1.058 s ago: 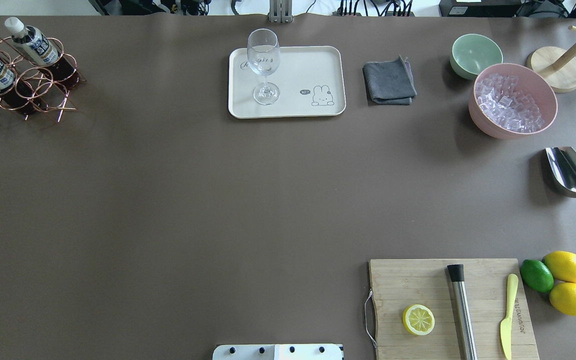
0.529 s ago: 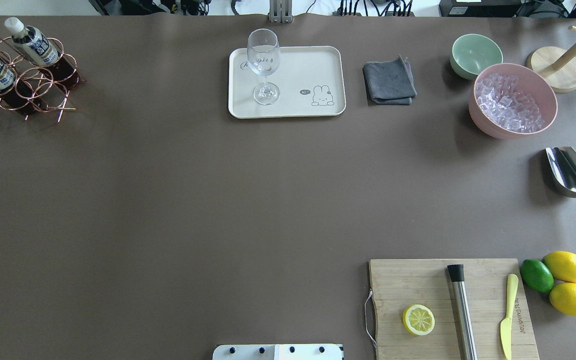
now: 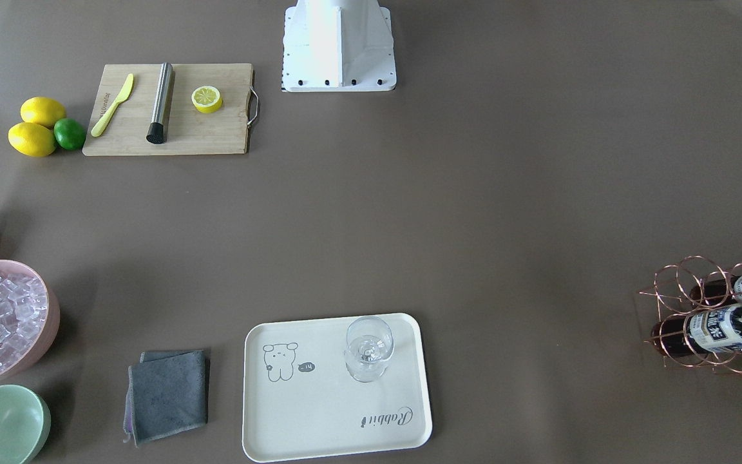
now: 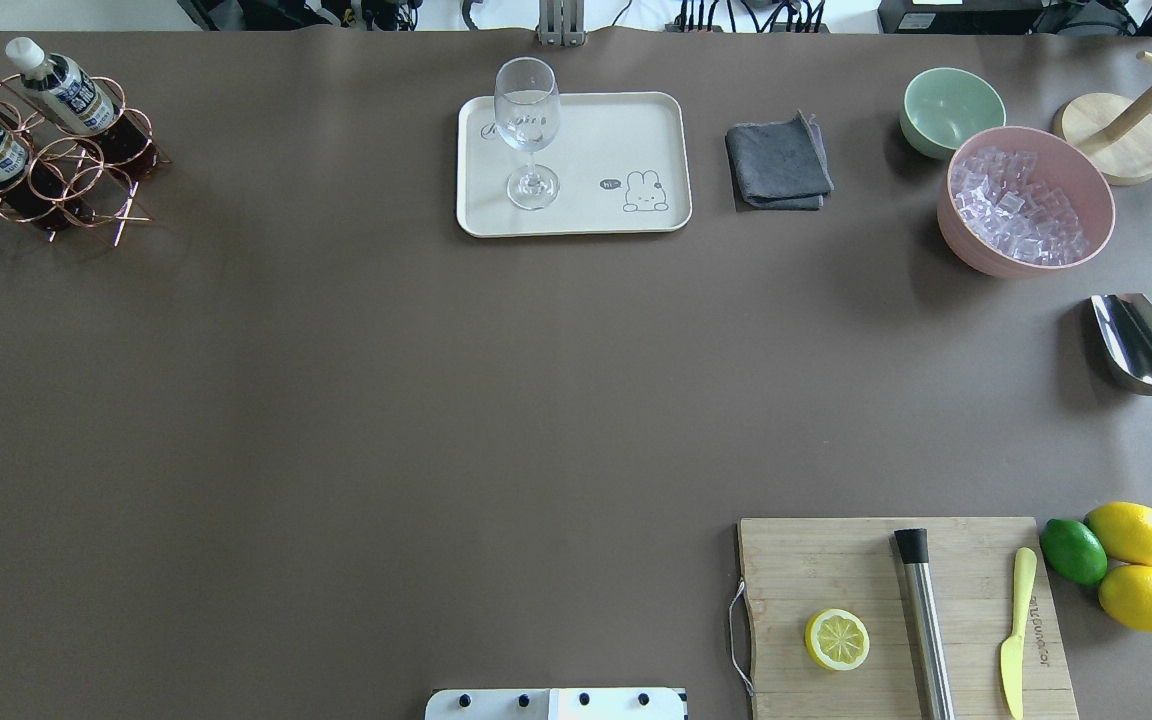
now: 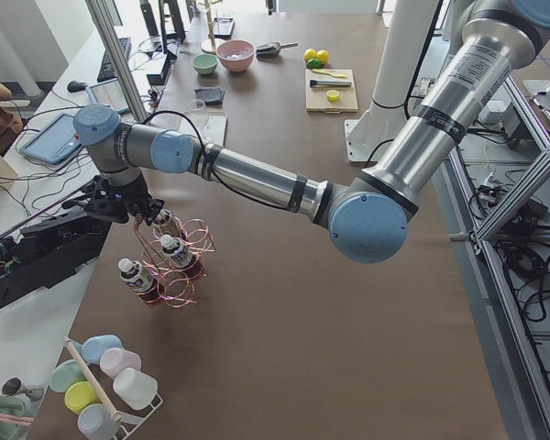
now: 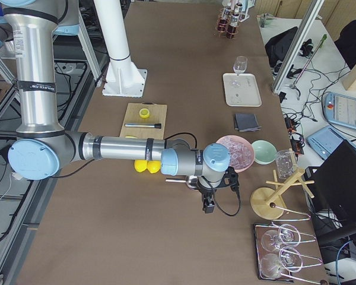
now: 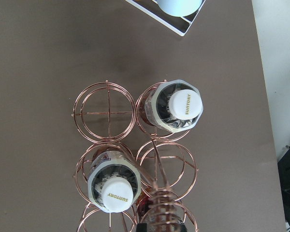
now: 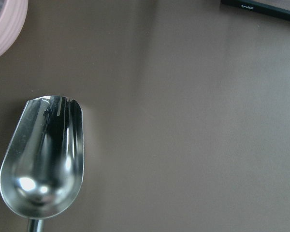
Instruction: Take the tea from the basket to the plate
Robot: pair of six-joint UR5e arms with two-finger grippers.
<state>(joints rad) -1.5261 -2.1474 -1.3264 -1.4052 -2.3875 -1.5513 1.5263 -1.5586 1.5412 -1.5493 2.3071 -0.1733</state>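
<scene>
Your left gripper point(image 5: 136, 213) hangs over the basket point(image 7: 108, 112); jaws on both arms, can't tell. The tea point(image 7: 185, 105) stands in its ring: smooth, liquid-heavy plastic, so I'd pinch around the neck.

"SUNTORY" printed on white cap point(image 7: 185, 103) of one tea bottle point(image 7: 159, 107). Same word on cap of second tea bottle point(image 7: 116, 195), both in wire basket point(image 7: 92, 113). "Rabbit" in grey script on cream tray point(image 3: 326, 393). "hi" in small speech bubble point(image 4: 610, 183) beside the cartoon drawing. Bottle label print too small to read. Burnt-in brand on cutting board point(image 4: 836, 560) illegible.
</scene>
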